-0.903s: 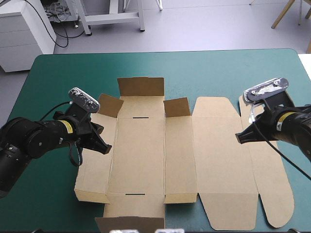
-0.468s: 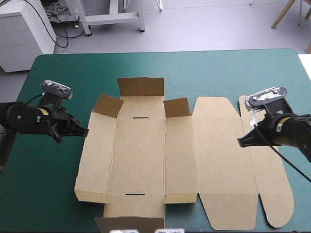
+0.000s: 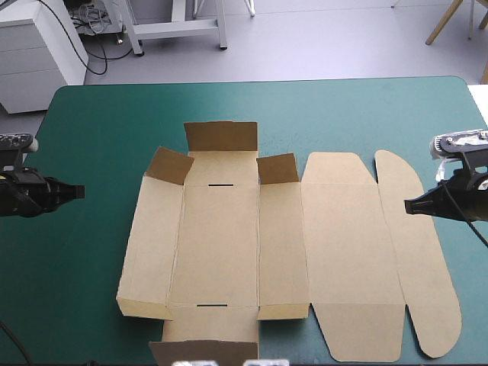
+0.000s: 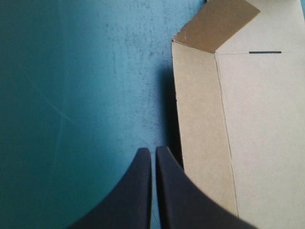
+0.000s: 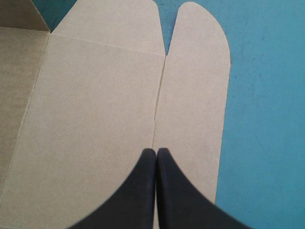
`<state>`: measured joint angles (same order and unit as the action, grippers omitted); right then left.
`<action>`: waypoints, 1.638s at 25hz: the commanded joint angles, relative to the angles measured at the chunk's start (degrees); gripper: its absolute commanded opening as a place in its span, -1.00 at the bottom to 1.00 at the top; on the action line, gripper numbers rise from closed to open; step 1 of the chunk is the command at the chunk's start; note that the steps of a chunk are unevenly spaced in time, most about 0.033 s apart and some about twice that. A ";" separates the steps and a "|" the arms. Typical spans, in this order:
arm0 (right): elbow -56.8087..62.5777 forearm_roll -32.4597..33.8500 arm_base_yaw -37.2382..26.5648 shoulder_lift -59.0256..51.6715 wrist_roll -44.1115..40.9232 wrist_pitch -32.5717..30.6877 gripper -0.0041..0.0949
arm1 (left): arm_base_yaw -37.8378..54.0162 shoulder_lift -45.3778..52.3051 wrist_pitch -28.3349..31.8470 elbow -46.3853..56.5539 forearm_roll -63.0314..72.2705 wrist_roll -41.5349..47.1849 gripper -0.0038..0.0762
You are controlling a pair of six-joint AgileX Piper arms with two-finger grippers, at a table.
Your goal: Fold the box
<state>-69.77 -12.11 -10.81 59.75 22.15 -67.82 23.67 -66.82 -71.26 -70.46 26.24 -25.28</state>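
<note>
1. High view, worktop (image 3: 99, 122): teal-green cover, bare round the board on all sides that show.
2. High view, the box (image 3: 217, 252): a cut sheet of brown board lying at the middle of the worktop and reaching toward its right edge, not yet formed into a tray.
3. Far end wall (image 3: 221, 136): raised upright at the far end of the base panel, with the two far corner flaps (image 3: 169, 165) tilted up on either side of it.
4. Near end flap (image 3: 202, 353): lifted at the worktop's near edge, partly cut off by the view.
5. Lid panel (image 3: 351, 259) and rounded outer flap (image 3: 423, 267): both flat on the cover, to the right of the base.
6. Left tool (image 3: 78, 191): black fingers pressed together to one point and holding nothing. It sits over bare cover, clear of the box's left wall. The left wrist view shows that wall ahead of the tips and to one side.
7. Right tool (image 3: 408, 206): black fingers together in a pointed arch, gripping nothing. The right wrist view places the tips above the crease between lid panel and rounded outer flap. Whether they touch the board cannot be told.
</note>
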 commanded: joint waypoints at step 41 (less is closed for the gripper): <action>-1.08 -3.41 -1.62 -0.45 1.90 3.22 -0.96 | -9.52 -9.26 6.29 28.71 13.95 -8.19 0.86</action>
<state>-69.41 -14.08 -11.95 59.82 23.48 -67.31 15.87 -75.41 -64.26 -40.68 35.89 -33.60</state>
